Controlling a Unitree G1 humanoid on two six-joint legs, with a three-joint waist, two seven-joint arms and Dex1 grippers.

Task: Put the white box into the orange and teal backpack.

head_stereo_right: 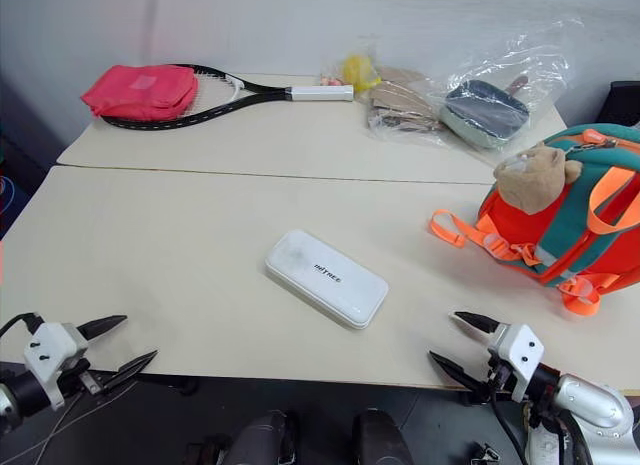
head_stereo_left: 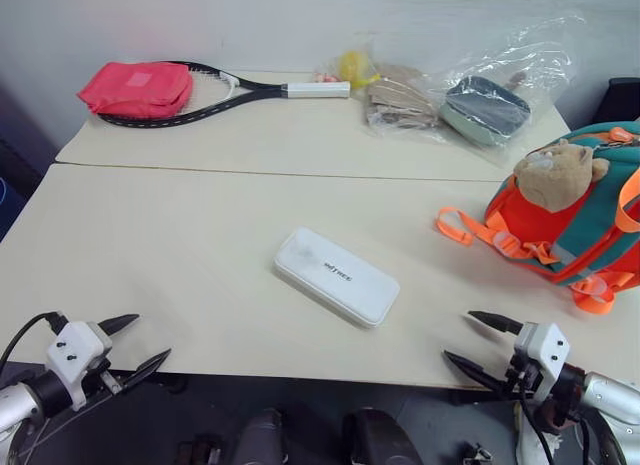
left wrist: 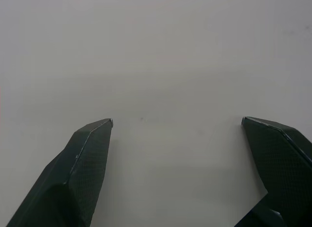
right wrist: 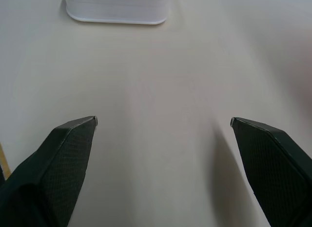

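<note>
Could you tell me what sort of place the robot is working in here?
Probably an indoor lab or test room: two plain beige tables pushed against a bare white wall, laid out with staged items like a tennis racket and a red pouch.

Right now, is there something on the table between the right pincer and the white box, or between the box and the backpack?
Nothing visible. Bare table lies between the open right pincer and the white box. Between the box and the backpack only the backpack's own orange strap lies.
</note>
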